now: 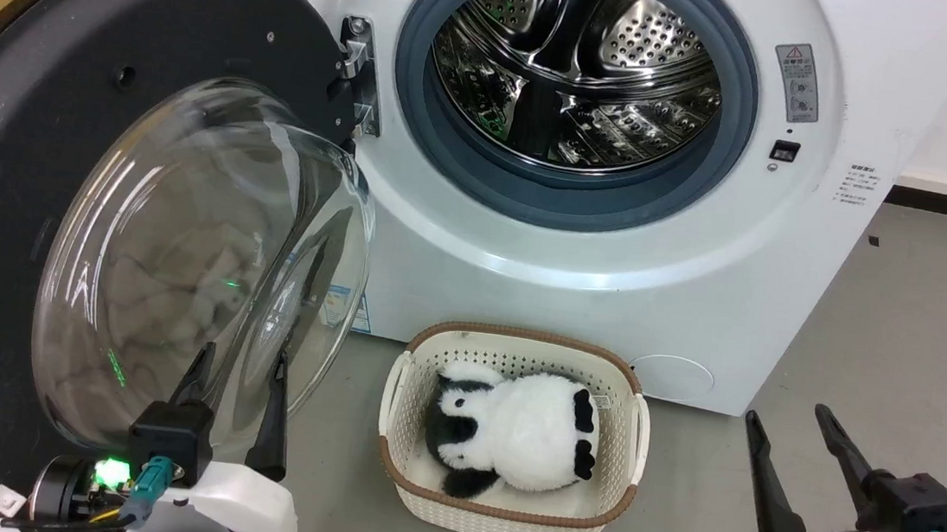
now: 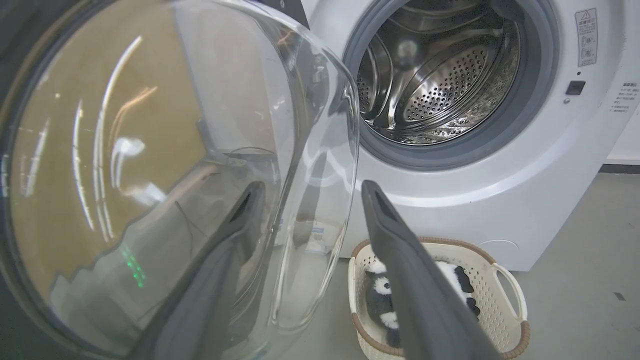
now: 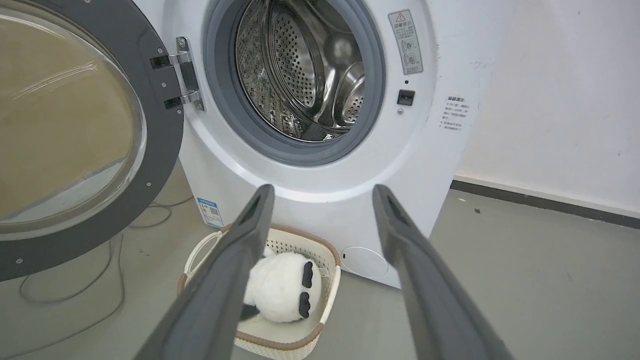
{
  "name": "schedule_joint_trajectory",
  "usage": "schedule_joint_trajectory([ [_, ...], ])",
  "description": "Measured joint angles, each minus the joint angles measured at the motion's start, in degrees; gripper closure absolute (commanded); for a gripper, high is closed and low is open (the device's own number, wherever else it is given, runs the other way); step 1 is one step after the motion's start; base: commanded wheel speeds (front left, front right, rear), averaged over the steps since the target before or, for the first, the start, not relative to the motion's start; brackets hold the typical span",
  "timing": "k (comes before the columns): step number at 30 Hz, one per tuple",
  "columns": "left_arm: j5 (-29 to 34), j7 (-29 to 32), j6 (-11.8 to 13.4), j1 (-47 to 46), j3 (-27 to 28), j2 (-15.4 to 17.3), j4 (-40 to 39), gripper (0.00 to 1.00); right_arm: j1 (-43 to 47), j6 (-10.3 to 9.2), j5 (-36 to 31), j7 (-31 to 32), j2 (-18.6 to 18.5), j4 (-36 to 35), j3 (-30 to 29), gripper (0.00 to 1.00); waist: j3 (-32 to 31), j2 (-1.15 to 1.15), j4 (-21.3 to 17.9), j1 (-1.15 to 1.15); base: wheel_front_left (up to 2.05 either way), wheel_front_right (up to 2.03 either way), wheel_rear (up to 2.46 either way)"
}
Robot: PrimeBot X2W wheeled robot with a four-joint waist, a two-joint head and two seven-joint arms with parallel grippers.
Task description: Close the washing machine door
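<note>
The washing machine door (image 1: 43, 129) stands wide open at the left, its black rim and bulging glass bowl (image 1: 204, 266) facing me, its metal hinge (image 1: 357, 72) on the washer. The white washing machine (image 1: 614, 253) shows its steel drum (image 1: 579, 68) and grey gasket. My left gripper (image 1: 243, 361) is open, close in front of the lower part of the glass bowl (image 2: 175, 165); touching or not, I cannot tell. My right gripper (image 1: 789, 418) is open at the lower right, holding nothing, well away from the door (image 3: 75, 135).
A cream basket (image 1: 503, 503) with a black-and-white plush panda (image 1: 518, 431) sits on the grey floor in front of the washer. Cables (image 3: 65, 290) lie on the floor under the door. Bare floor (image 1: 909, 343) and a white wall (image 3: 560, 100) lie at the right.
</note>
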Motion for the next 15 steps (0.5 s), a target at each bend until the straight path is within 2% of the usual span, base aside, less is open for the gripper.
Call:
schedule_joint_trajectory([
  [2,0.0,-0.4,0.4,0.0,-0.1,0.0,0.0,0.0,0.0,0.0,0.0,-0.4,0.0,0.0,-0.3,0.0,0.0,0.0,0.0,0.0,0.0,0.0,0.0],
  [3,0.0,-0.4,0.5,0.0,-0.2,0.0,0.0,0.48,0.0,0.0,0.1,-0.5,0.0,0.0,-0.4,0.0,0.0,0.0,0.0,0.0,0.0,0.0,0.0],
  [4,0.0,-0.5,0.5,0.0,-0.3,0.0,0.0,0.69,0.0,0.0,0.3,-0.6,0.0,0.1,-0.5,0.0,0.0,0.0,0.0,0.0,0.0,0.0,0.0],
  [5,0.0,-0.7,0.7,0.0,-0.4,0.0,0.0,1.0,0.0,0.0,0.4,-0.7,0.0,0.1,-0.7,0.0,0.1,0.0,0.1,0.0,0.0,0.0,0.0],
  [15,-0.5,-1.9,1.9,-0.1,-1.5,0.0,0.1,1.0,0.0,0.0,1.6,-1.9,0.0,0.0,-1.9,0.0,0.3,0.0,1.4,0.0,0.0,0.0,0.0],
])
